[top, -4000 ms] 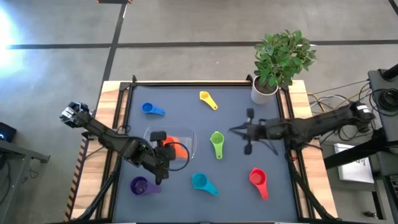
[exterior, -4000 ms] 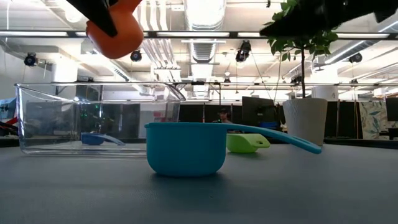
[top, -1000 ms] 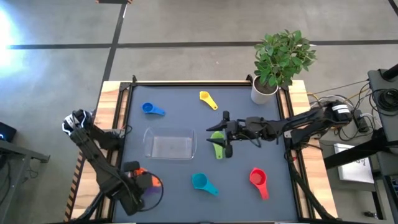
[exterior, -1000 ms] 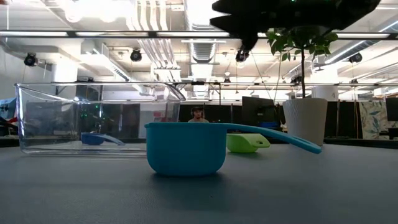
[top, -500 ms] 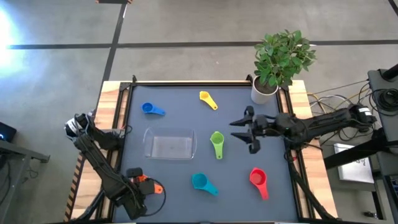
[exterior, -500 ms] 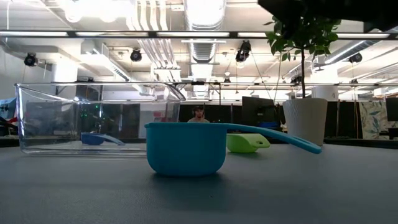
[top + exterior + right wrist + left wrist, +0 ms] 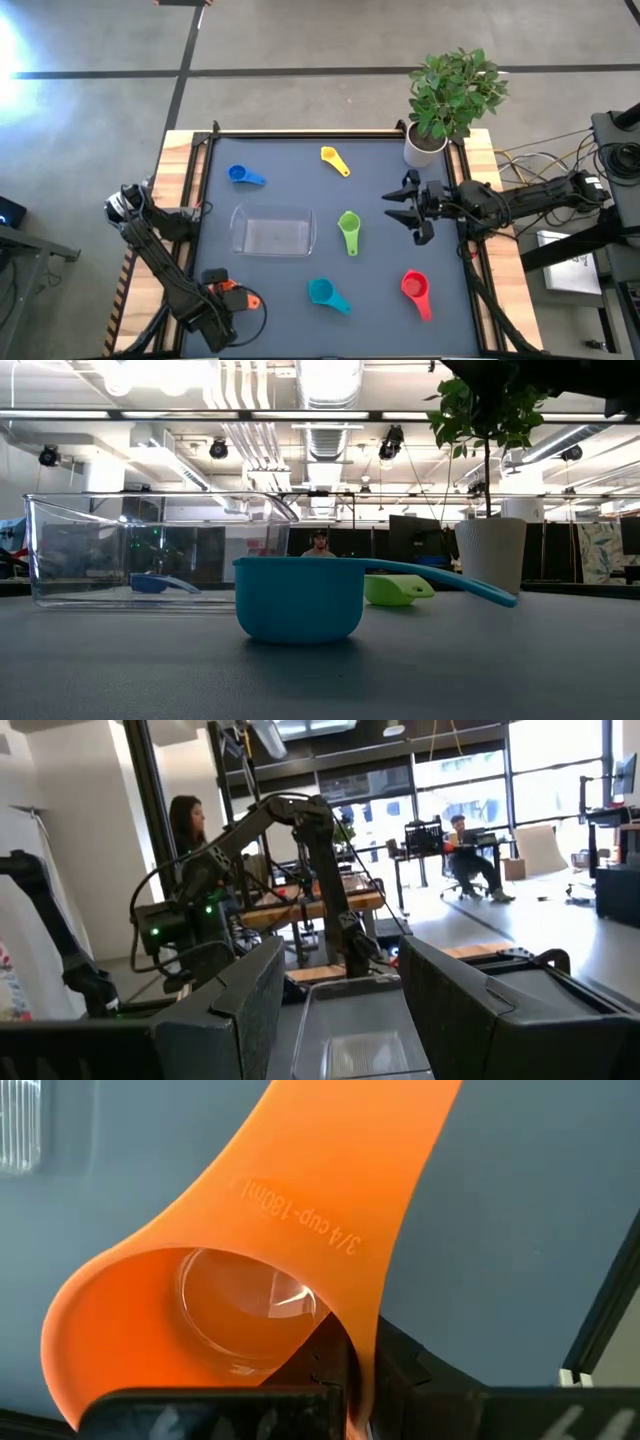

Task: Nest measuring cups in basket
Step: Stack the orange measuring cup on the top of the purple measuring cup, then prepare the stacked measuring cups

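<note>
Here, on the dark desk point(image 7: 290, 175): clear rectangular basket point(image 7: 272, 231) with rounded corners, nothing inside it, taken as the landmark. Beyond its far left corner, a blue cup point(image 7: 243, 176); farther along the far side, off to the right, a small yellow cup point(image 7: 334, 160). Just right of the basket, a green cup point(image 7: 349, 229), handle pointing toward the near edge. Near the front, right of the basket's near side, a teal cup point(image 7: 326, 293); further right again, a red cup point(image 7: 415, 292). All five with round bowls and short flat handles, lying apart from one another.

Left hand point(image 7: 222, 300) down at the near left corner of the desk, well away from the basket, clamped on the orange cup point(image 7: 250, 1270), marked "3/4 cup – 180ml" on the handle.

Right hand point(image 7: 408, 208) hovering right of the green cup, fingers spread apart, holding nothing. White plant pot point(image 7: 423, 147) at the far right corner.
</note>
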Controlling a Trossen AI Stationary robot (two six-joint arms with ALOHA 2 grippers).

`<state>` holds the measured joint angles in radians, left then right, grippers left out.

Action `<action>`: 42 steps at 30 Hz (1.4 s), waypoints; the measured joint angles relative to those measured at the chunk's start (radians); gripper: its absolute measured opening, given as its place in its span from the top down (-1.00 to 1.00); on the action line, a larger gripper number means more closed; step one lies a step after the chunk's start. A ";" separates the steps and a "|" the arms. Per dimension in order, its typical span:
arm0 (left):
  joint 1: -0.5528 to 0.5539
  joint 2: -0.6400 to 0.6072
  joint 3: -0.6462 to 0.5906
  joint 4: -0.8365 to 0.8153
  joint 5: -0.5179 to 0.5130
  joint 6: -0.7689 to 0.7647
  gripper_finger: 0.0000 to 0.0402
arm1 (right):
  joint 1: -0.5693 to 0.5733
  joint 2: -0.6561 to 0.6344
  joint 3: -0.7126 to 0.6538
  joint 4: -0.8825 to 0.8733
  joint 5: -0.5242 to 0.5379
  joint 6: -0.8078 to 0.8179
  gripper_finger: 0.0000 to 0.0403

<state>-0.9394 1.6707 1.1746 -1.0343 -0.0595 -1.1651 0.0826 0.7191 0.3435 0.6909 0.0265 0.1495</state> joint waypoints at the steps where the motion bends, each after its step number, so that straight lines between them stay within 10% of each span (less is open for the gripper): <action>1: 0.000 0.000 -0.002 0.004 0.000 -0.003 1.00 | 0.000 0.001 0.000 0.000 0.000 0.000 0.07; 14: -0.003 -0.005 -0.007 0.050 0.000 -0.075 0.96 | 0.000 0.003 0.001 -0.003 0.000 0.026 0.07; 42: -0.003 0.033 -0.006 0.037 0.033 -0.042 0.03 | 0.000 0.002 0.001 -0.016 -0.008 0.052 0.07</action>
<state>-0.9428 1.7038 1.1683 -0.9974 -0.0268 -1.2071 0.0826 0.7216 0.3443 0.6748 0.0181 0.2020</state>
